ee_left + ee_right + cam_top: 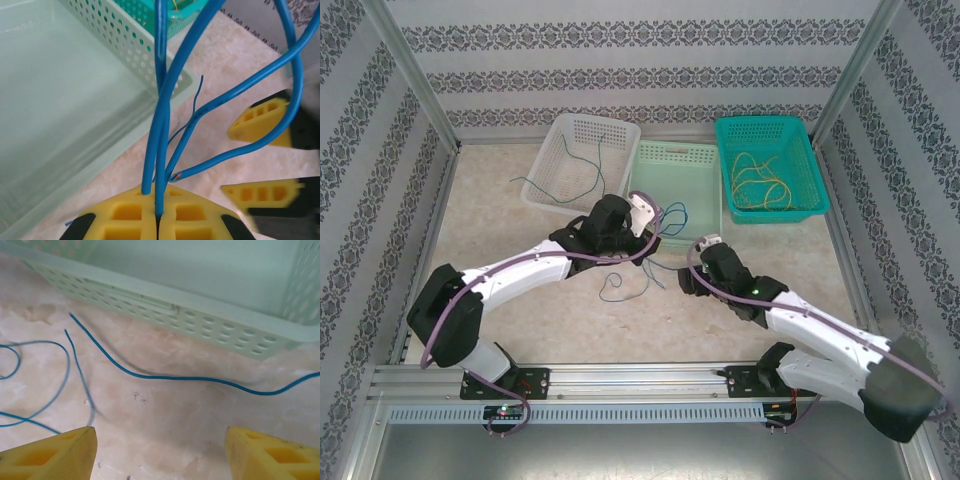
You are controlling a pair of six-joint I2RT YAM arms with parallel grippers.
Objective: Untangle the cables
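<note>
Several blue cables (161, 125) rise from between the yellow fingers of my left gripper (159, 205), which is shut on them beside the light green basket (75, 100). From above, that gripper (642, 215) sits at the basket's front left corner, with blue cables (620, 288) looping down onto the table. My right gripper (160, 455) stands open over bare table, and one blue cable (175, 377) lies ahead of it, untouched. Its fingers (257, 117) also appear to the right of the held bundle. A green cable (590, 165) lies in the white basket, yellow cables (760, 185) in the teal one.
Three baskets line the back of the table: white (552, 190) on the left, light green (705, 155) in the middle, teal (810, 165) on the right. Patterned walls and metal posts enclose the table. The light green basket's perforated wall (200, 325) stands just beyond my right gripper.
</note>
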